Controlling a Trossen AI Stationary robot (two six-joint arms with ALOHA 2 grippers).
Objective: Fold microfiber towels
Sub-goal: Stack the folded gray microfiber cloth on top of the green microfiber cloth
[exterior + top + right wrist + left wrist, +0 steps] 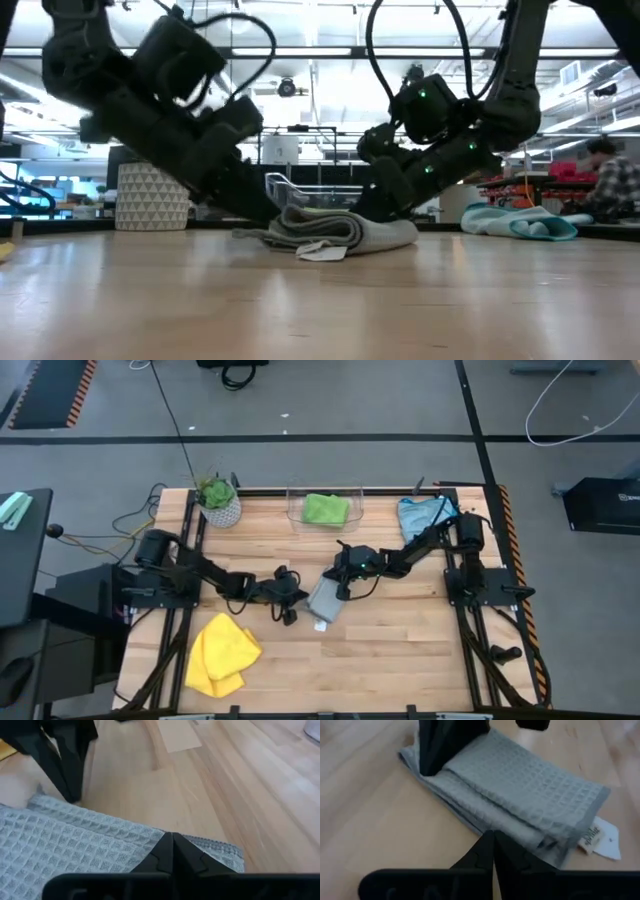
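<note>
Pale grey towel (327, 601): waffle-weave cloth folded into a thick rectangular bundle near the middle of the table (400, 650), lying flat with layered edges visible in the low view; a white label (600, 838) sticks out from 1 corner.
Left gripper (288, 610): down at the table on the grey towel's left side, fingers pressed together with their tips at the towel's edge; whether cloth is pinched between them cannot be told.
Right gripper (343, 586): on the towel's far right side, fingers drawn together and resting on the cloth; in its wrist view the closed tips sit against the folded edge, with no clear pinch of fabric visible.
The 2 arms: both reach in low from opposite sides and meet over the grey bundle, close to each other but apart.
Yellow towel (220, 653): crumpled loosely at the near left part of the table, well apart from the grippers.
Green towel (326, 509): folded and lying inside the clear bin (296, 512) at the far edge, centre.
Light blue towel (423, 515): bunched at the far right corner, beside the right arm's base.
Plant (217, 500): in a white patterned pot at the far left, left of the bin.
Background: a person (610, 178) sits in the room beyond the table on the low view's right side.
</note>
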